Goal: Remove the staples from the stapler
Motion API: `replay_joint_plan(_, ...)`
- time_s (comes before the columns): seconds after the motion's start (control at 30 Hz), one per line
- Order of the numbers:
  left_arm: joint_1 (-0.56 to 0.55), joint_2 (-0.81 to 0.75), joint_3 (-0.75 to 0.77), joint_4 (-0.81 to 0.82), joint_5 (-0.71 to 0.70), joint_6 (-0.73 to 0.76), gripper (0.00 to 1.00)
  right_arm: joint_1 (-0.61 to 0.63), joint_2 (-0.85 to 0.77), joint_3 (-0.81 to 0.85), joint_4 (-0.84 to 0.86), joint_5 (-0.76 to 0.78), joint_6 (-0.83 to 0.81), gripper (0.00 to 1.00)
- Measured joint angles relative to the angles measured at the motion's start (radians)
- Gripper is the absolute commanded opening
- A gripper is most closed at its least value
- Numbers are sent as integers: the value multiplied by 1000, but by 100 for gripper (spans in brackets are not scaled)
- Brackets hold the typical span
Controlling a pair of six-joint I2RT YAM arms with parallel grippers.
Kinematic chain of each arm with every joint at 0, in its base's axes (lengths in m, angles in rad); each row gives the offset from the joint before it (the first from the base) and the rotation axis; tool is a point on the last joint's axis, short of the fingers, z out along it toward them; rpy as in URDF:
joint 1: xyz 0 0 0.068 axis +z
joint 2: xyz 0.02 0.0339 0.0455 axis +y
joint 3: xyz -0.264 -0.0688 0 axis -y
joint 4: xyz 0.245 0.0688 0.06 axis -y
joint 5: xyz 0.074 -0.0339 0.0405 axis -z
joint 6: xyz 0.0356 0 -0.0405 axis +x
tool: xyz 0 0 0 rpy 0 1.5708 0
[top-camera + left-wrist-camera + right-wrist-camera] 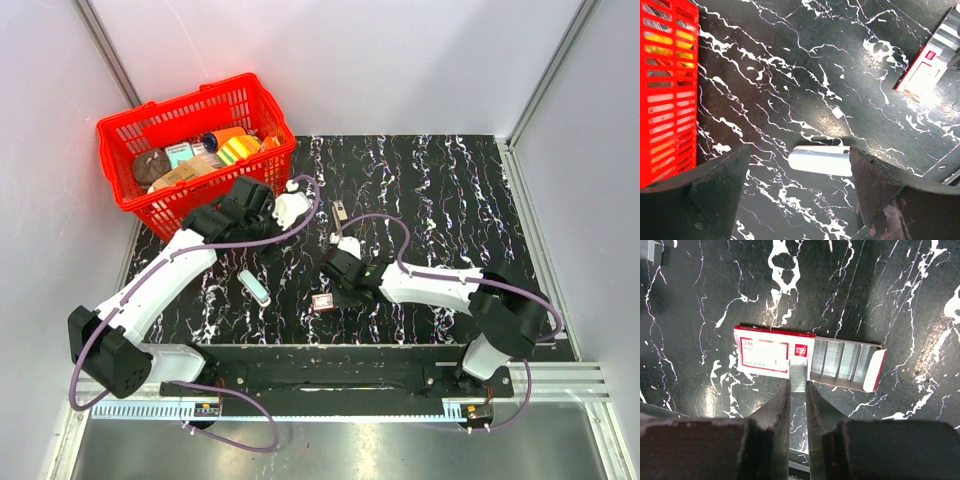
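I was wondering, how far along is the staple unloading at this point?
Seemingly done: a staple strip is out, pinched in the right pincer. In hand: the strip is held at the open red-and-white staple box. Left: setting it down and releasing. The stapler lies apart, ungripped; the left pincer is open over a pale bar.

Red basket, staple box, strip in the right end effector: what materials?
red basket: likely moulded plastic, glossy, slotted lattice walls. staple box: looks like printed cardboard, matte, folded end flap. staple strip: silvery metal, finely ribbed, pinched by the right end effector.
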Motion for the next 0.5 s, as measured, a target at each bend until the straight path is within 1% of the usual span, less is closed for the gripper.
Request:
replay_joint_plan(0.23, 0, -30, -49, -35, -5, -14, 86, 16, 32, 46, -59, 43, 0, 0)
replay_joint_plan(0.5, 0, -31, -53, -48, -5, -20, 86, 16, 58, 64, -100, 71, 0, 1)
